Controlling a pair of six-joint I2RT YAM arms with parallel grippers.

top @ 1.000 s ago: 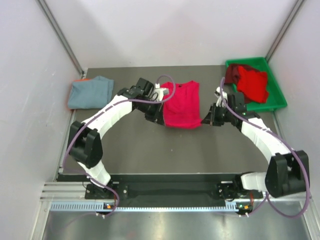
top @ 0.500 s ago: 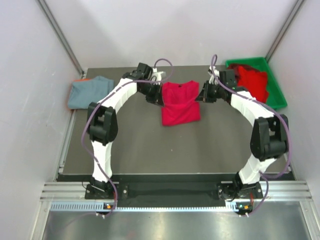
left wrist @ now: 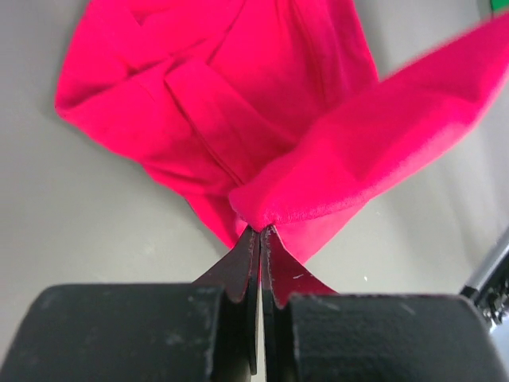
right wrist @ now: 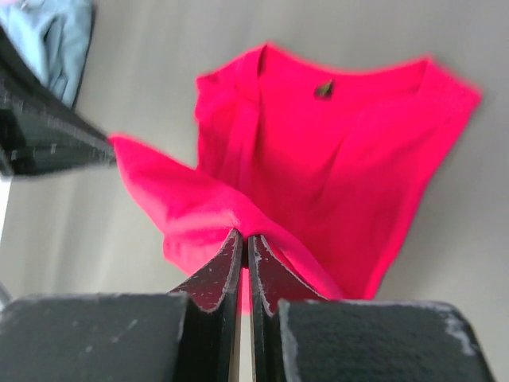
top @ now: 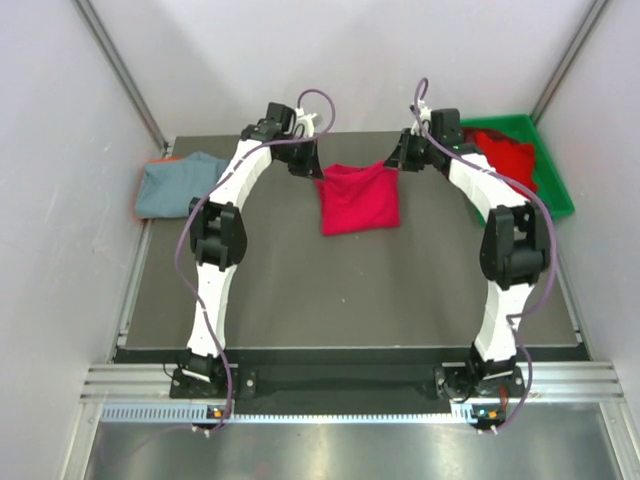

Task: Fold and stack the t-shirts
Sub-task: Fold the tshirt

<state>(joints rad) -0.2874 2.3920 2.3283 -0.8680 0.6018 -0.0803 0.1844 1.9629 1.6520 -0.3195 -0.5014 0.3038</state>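
A bright red t-shirt [top: 359,198] lies folded over at the table's far middle, its far edge lifted. My left gripper [top: 318,172] is shut on its far left corner, and the wrist view shows the cloth [left wrist: 238,119] pinched at the fingertips [left wrist: 248,247]. My right gripper [top: 392,166] is shut on the far right corner, the shirt [right wrist: 318,159] hanging below its fingertips [right wrist: 231,255]. A grey-blue t-shirt [top: 177,183] lies folded at the far left. More red t-shirts [top: 507,162], one darker, lie in the bin.
The green plastic bin [top: 553,190] stands at the far right corner. Both arms reach far over the dark table [top: 340,290]. White walls and metal posts close in the back and sides.
Both grippers have carried the shirt's near edge away from me toward the far end, folding it over itself. The shirt now looks shorter and squarer.
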